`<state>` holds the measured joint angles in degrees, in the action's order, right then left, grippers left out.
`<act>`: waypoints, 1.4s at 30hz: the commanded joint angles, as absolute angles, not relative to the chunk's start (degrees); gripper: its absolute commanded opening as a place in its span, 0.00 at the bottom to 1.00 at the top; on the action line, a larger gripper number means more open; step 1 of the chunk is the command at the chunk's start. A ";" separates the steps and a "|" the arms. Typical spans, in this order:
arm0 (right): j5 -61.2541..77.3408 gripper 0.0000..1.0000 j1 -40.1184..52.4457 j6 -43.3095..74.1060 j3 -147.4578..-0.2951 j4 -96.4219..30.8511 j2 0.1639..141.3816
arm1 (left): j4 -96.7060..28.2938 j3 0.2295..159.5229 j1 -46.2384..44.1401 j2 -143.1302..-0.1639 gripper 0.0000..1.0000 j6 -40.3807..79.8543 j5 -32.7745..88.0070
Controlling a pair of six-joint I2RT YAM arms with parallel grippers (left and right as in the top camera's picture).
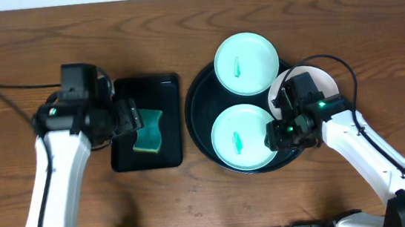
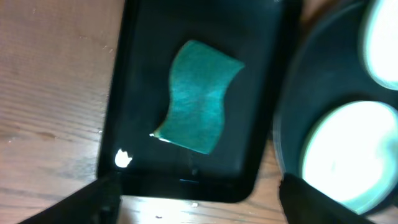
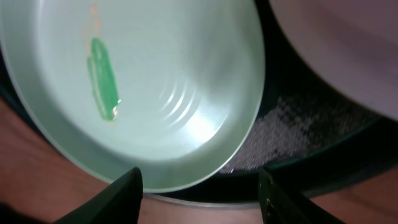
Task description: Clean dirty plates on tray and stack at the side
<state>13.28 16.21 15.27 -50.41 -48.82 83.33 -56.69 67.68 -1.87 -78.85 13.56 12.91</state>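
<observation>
round tray (image 1: 197,121) on the bench (image 1: 31,40) carries a far mint plate (image 1: 247,64) and a near mint plate (image 1: 238,138), each smeared green; a white plate (image 1: 318,80) sits at its right rim. right gripper (image 1: 277,134), jaws apart and empty, hovers over the near plate's right edge. left gripper (image 1: 134,118), released, hangs over the sponge (image 1: 148,130) in the small tray (image 1: 129,161).
</observation>
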 commanded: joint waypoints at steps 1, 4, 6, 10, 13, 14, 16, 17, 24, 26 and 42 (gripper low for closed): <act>11.81 0.57 16.60 14.06 -50.74 -48.29 83.20 | -56.10 66.92 -2.76 -84.68 0.75 13.17 9.28; 11.25 0.57 16.60 13.61 -51.05 -47.92 83.15 | -53.43 66.92 -4.12 -89.76 0.75 13.17 9.08; 10.04 0.57 16.60 13.61 -51.11 -48.01 83.15 | -51.24 66.92 -5.58 -93.62 0.75 13.19 6.76; 8.84 0.58 16.60 13.63 -51.11 -48.73 83.15 | -48.64 66.92 -8.23 -100.49 0.72 12.73 4.14; 8.84 0.58 16.60 13.65 -51.11 -49.04 83.15 | -46.83 66.92 -9.47 -104.64 0.67 12.75 3.81; 8.84 0.58 16.60 13.65 -51.11 -49.04 83.15 | -46.26 66.92 -9.65 -105.56 0.65 12.75 3.66; 8.84 0.58 16.60 13.67 -51.11 -49.06 83.15 | -45.17 66.92 -9.69 -107.57 0.59 12.78 3.33; 8.84 0.58 16.60 13.67 -51.11 -49.06 83.15 | -44.82 66.92 -9.67 -108.25 0.53 12.78 3.36; 8.78 0.58 16.51 15.11 -51.11 -48.82 83.15 | -44.99 67.77 -9.67 -108.55 0.07 12.75 3.33; 7.38 0.58 16.32 17.39 -51.11 -48.82 83.15 | -46.41 68.97 -9.67 -108.05 0.07 12.75 3.33; 6.90 0.60 15.40 18.22 -51.11 -48.62 83.15 | -50.74 68.49 -9.74 -103.37 0.54 12.80 3.40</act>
<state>7.62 15.51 17.43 -50.43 -48.71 83.42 -51.09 69.95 -9.82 -103.59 13.13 4.12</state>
